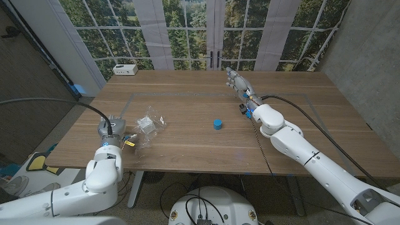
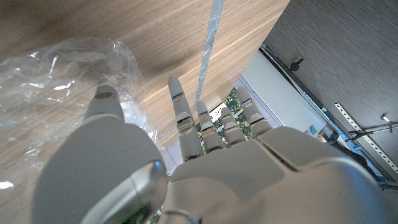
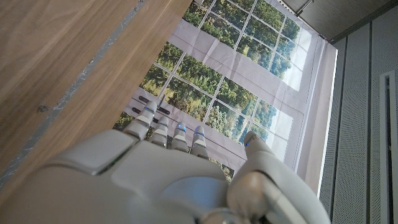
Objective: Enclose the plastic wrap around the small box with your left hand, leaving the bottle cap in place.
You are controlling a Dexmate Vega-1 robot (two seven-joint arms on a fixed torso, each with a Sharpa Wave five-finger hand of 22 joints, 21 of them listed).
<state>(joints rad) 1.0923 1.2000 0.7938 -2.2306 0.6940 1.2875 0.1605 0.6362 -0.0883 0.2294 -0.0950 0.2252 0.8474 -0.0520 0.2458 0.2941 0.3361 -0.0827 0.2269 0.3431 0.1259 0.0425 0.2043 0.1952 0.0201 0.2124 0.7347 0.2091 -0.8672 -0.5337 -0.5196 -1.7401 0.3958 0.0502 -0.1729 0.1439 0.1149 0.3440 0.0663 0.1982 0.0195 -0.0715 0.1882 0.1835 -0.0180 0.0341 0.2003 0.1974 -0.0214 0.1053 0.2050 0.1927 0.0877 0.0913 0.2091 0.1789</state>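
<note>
— Your left hand (image 1: pixel 113 129)?
— Fingers spread, holding nothing, just beside the plastic wrap (image 1: pixel 150 124) and small box (image 1: pixel 146 125).
— Right hand (image 1: pixel 237 82)?
— Open, far side. Bottle cap (image 1: pixel 217 124) mid-table.

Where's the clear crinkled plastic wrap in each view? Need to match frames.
Head view: clear crinkled plastic wrap on the wooden table, left of centre, just to the right of the left hand.
Left wrist view: beside that hand's fingers, on the table.
Right wrist view: not in it.
Shared landmark: the tape line on the table.
</note>
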